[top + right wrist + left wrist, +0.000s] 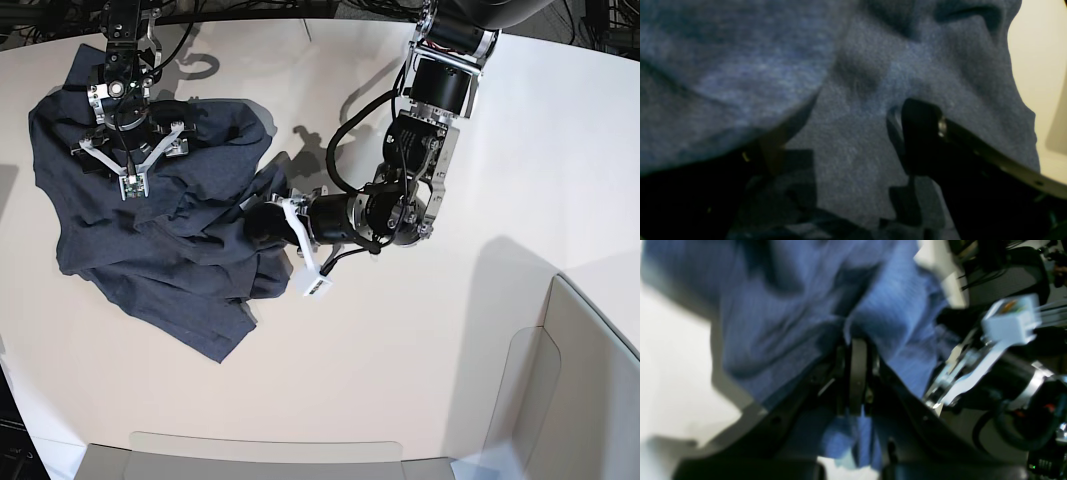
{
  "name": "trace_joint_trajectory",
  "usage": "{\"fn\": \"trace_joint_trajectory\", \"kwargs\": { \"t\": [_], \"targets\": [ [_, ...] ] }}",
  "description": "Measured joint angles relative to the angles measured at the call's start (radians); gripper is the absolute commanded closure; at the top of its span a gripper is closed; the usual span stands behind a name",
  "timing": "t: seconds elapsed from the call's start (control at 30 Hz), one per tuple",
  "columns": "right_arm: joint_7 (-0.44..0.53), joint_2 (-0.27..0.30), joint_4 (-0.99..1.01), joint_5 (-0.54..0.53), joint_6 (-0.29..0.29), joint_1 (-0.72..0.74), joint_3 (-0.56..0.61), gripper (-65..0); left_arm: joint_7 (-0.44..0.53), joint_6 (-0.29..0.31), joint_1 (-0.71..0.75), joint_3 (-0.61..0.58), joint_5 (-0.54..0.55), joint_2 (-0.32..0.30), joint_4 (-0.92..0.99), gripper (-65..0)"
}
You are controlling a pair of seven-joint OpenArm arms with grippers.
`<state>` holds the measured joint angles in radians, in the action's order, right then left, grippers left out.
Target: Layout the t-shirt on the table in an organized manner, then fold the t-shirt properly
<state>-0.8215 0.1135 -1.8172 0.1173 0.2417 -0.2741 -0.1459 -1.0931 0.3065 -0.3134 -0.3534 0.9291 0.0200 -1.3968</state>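
The dark blue-grey t-shirt lies crumpled on the left part of the off-white table. My left gripper reaches in from the right at the shirt's right edge. In the left wrist view, which is blurred, the left gripper is shut on a bunched fold of the t-shirt. My right gripper hangs over the shirt's upper part. Seen from the right wrist, the right gripper is open, its dark fingers spread wide and held above the t-shirt.
Pale grey bin-like panels stand at the front edge and the right. The left arm's body crosses the table's middle from the back. A white bracket is fixed to that arm beside the shirt.
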Motion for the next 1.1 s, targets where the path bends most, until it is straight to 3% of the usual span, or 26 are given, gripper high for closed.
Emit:
{"fn": "trace_joint_trajectory", "kwargs": {
  "t": [0.27,0.37,0.5,0.6,0.7,0.77,0.8,0.97,1.1],
  "targets": [
    [0.006,0.0,0.0,0.001,-0.003,-0.006,0.0,-52.0,0.01,0.0,-0.148,-0.005,-0.002,0.113,-0.005,0.0],
    [0.008,0.0,-0.001,-0.001,-0.003,-0.01,0.0,-52.0,0.068,0.009,-0.216,-0.014,0.006,0.14,0.045,0.0],
    [0.011,-0.001,-0.002,-0.003,-0.008,-0.017,0.0,-52.0,0.24,0.0,-0.309,-0.106,-0.004,0.115,0.196,-2.3],
    [0.036,0.0,0.007,-0.005,-0.011,-0.026,-0.002,-52.0,0.403,0.002,-0.356,-0.197,-0.002,0.123,0.325,-9.4],
    [0.051,0.002,0.015,-0.011,-0.011,-0.028,-0.002,-52.0,0.527,0.002,-0.388,-0.293,0.009,0.135,0.441,-28.9],
    [0.055,0.002,0.02,-0.013,-0.011,-0.028,-0.002,-52.0,0.543,-0.002,-0.397,-0.327,0.012,0.133,0.489,-40.7],
    [0.058,0.0,0.023,-0.012,-0.012,-0.029,-0.002,-52.0,0.546,-0.006,-0.396,-0.337,0.01,0.129,0.494,-41.5],
    [0.076,-0.003,0.037,-0.012,-0.022,-0.027,-0.002,-52.0,0.544,-0.003,-0.398,-0.36,0.006,0.121,0.489,-37.1],
    [0.086,-0.003,0.047,-0.017,-0.023,-0.022,-0.005,-52.0,0.459,0.0,-0.342,-0.355,0.016,0.115,0.36,-36.9]
  ]
}}
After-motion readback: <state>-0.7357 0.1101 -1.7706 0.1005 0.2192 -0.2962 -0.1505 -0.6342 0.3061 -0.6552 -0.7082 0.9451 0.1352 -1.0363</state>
